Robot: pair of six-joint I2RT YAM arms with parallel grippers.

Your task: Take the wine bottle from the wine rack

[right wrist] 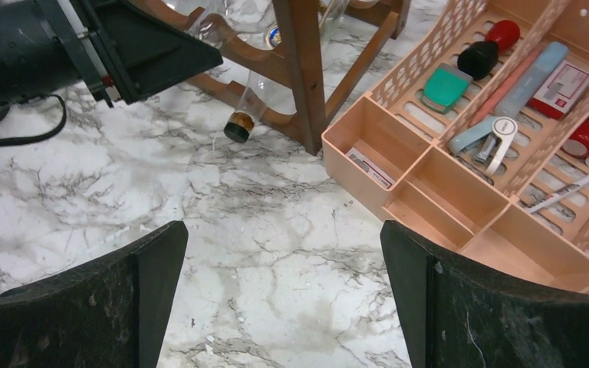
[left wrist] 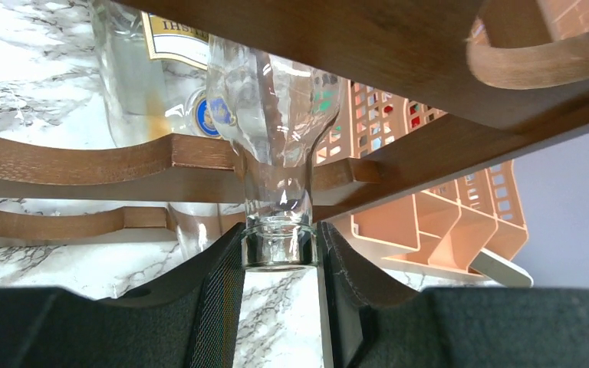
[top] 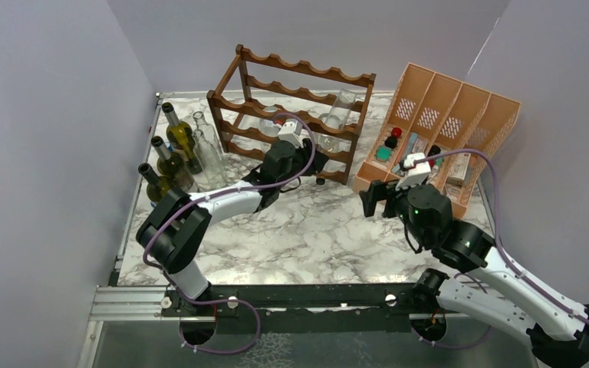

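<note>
– Where is the wine bottle (left wrist: 276,107)?
– Lying in the wine rack (top: 301,71), low on its front side. Its neck rests in a scallop of a rail and its mouth points out at my left wrist camera. Which tier it is on, I can't tell.
– And the left jaws?
– Pinching the clear glass lip of that bottle, with a black finger (left wrist: 218,299) pressed against each side of the mouth. My left arm (top: 222,201) reaches across the bench (top: 314,230) to the rack's front.
– The right side?
– My right jaws are spread wide with only marble between them, hovering just in front of the peach organiser (top: 460,103).
– Anything else close by?
– A labelled bottle (left wrist: 153,61) shows just left of mine behind the rail. A dark-capped one (right wrist: 238,127) pokes out at the lowest rail. A cluster of bottles (top: 175,136) stands on the bench left of the rack.
</note>
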